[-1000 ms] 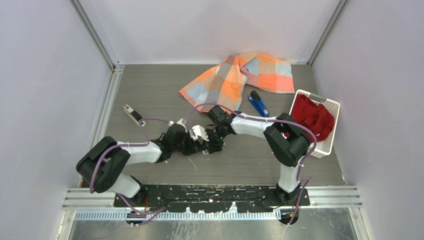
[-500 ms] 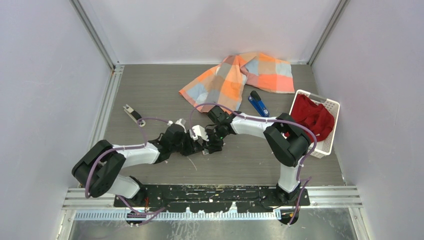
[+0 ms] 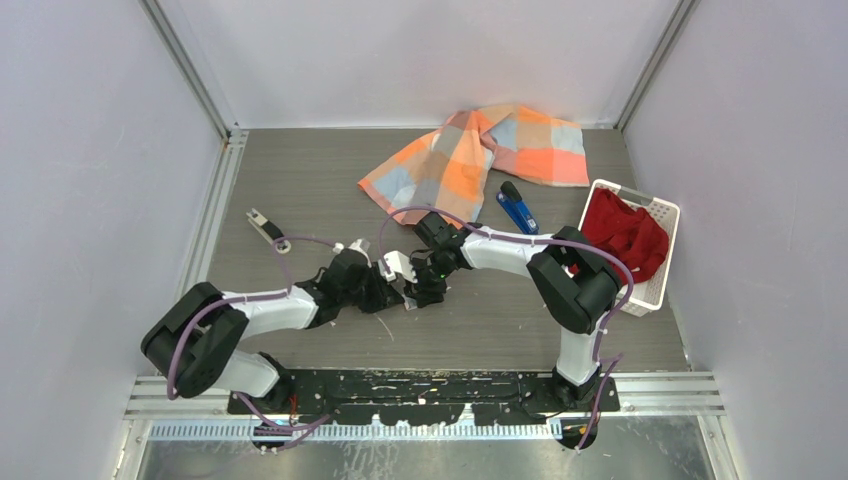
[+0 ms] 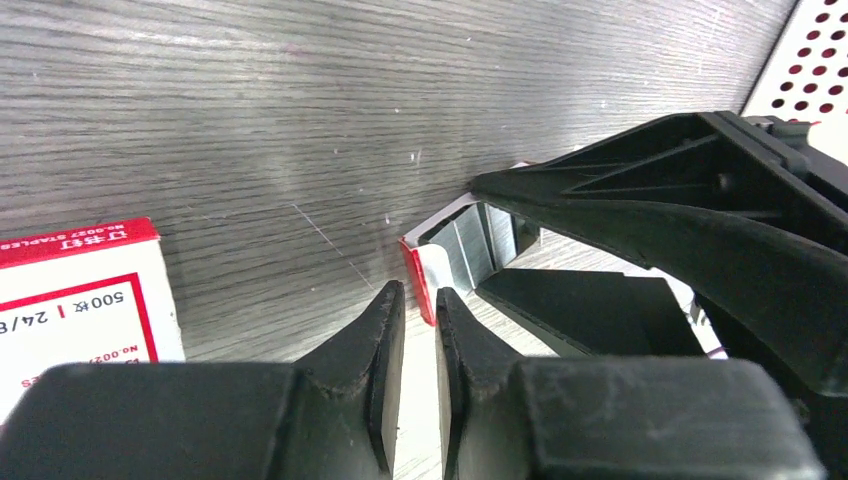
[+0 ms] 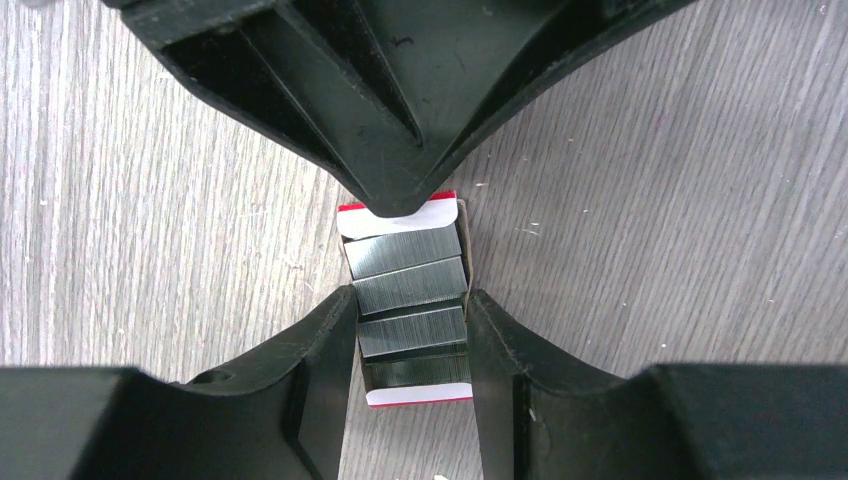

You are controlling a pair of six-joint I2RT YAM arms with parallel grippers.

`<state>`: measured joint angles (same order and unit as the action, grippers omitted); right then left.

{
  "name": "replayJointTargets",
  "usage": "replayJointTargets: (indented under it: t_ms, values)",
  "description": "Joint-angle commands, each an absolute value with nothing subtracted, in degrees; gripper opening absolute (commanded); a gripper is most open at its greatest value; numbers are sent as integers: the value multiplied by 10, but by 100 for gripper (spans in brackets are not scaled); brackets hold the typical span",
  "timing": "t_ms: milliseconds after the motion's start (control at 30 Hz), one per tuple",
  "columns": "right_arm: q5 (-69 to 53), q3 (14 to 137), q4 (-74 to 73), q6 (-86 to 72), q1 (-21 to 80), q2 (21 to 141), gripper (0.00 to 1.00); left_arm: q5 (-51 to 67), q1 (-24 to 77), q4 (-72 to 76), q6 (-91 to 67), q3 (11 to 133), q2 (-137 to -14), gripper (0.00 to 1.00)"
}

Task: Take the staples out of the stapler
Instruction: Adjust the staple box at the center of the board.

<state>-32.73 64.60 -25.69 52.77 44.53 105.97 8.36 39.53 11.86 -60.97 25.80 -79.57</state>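
Note:
The blue stapler (image 3: 518,208) lies by itself on the table, right of centre near the cloth, with no gripper on it; whether it holds staples cannot be seen. At mid-table both grippers meet over a small red-and-white staple tray (image 5: 395,222) filled with grey blocks of staples (image 5: 410,285). My right gripper (image 5: 410,300) is shut on the tray's two long sides. My left gripper (image 4: 420,292) has its jaws nearly together, pinching the tray's red end wall (image 4: 415,265). In the top view the left gripper (image 3: 398,292) and right gripper (image 3: 420,288) almost touch.
The tray's white-and-red box (image 4: 80,290) lies just left of my left fingers and is hidden under my left gripper in the top view. A checked cloth (image 3: 470,155) lies at the back. A white basket (image 3: 662,212) with red fabric (image 3: 625,235) stands right. A small black tool (image 3: 265,227) lies left.
The left arm's elbow has swung left and its gripper has drawn slightly left at the tray. The right arm and the stapler have not moved.

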Motion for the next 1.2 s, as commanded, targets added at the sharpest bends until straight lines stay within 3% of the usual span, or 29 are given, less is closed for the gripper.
replayJointTargets:
  t_ms: [0, 667, 833, 1167]
  values:
    - [-339, 648, -252, 531, 449, 1033, 47, 84, 398, 135, -598, 264, -808, 18]
    - [-338, 649, -253, 532, 449, 1033, 47, 96, 400, 143, -590, 273, -823, 18]
    - [-338, 650, -253, 532, 450, 1033, 47, 85, 400, 110, -550, 276, -761, 23]
    - [-340, 649, -254, 532, 450, 1032, 47, -46, 390, -130, -436, 293, -577, 34]
